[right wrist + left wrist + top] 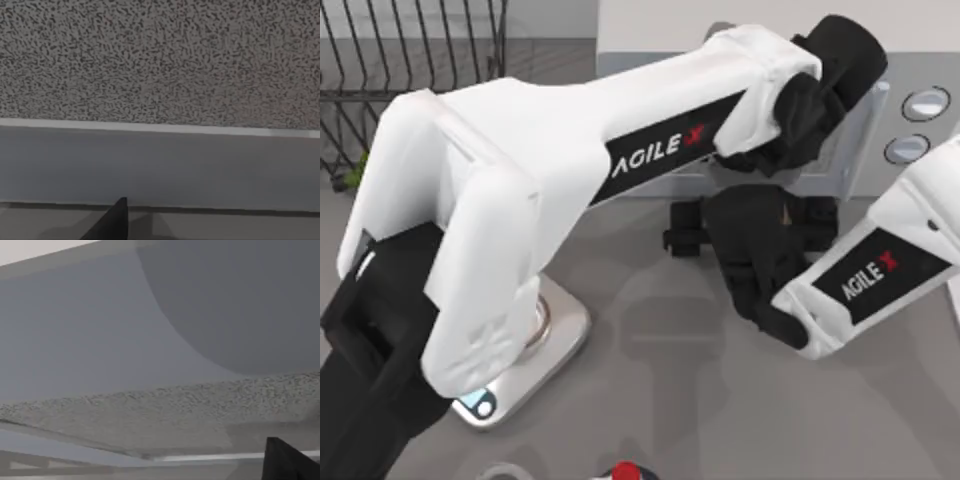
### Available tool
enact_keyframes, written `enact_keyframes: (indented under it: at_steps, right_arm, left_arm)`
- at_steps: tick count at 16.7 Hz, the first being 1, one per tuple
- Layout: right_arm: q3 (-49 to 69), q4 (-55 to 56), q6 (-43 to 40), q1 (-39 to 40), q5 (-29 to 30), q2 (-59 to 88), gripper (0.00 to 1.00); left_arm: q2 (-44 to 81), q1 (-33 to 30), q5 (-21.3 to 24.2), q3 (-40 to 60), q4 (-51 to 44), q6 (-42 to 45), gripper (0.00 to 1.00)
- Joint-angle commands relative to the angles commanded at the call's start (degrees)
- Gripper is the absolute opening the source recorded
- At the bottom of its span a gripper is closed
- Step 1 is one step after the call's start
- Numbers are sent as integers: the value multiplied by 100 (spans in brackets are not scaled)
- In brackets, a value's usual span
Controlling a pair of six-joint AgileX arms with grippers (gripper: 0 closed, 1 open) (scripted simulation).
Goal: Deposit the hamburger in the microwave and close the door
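The microwave (660, 25) stands at the back of the table, its two round knobs (927, 103) at the right. My left gripper (820, 95) reaches over to the microwave's front, near the knobs. My right gripper (745, 225) sits low in front of the microwave, just under the left arm. The door (160, 60) shows its speckled window very close in the right wrist view. In the left wrist view the door's window (200, 405) lies at a slant under a plain grey surface. Both arms cover most of the door from above. The hamburger is out of view.
A silver kitchen scale (545, 345) lies at the front left, partly under my left arm. A black wire dish rack (410, 60) stands at the back left. A small red and white object (625, 470) peeks in at the front edge.
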Motion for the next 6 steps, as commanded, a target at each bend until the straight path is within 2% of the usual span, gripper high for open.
enact_keyframes:
  at_steps: [3, 6]
  right_arm:
    - [0, 0, 0, 0, 0, 0, 100]
    - [0, 0, 0, 0, 0, 0, 100]
  left_arm:
    - [391, 176, 98, 688, -163, 180, 0]
    - [472, 230, 125, 846, -199, 239, 0]
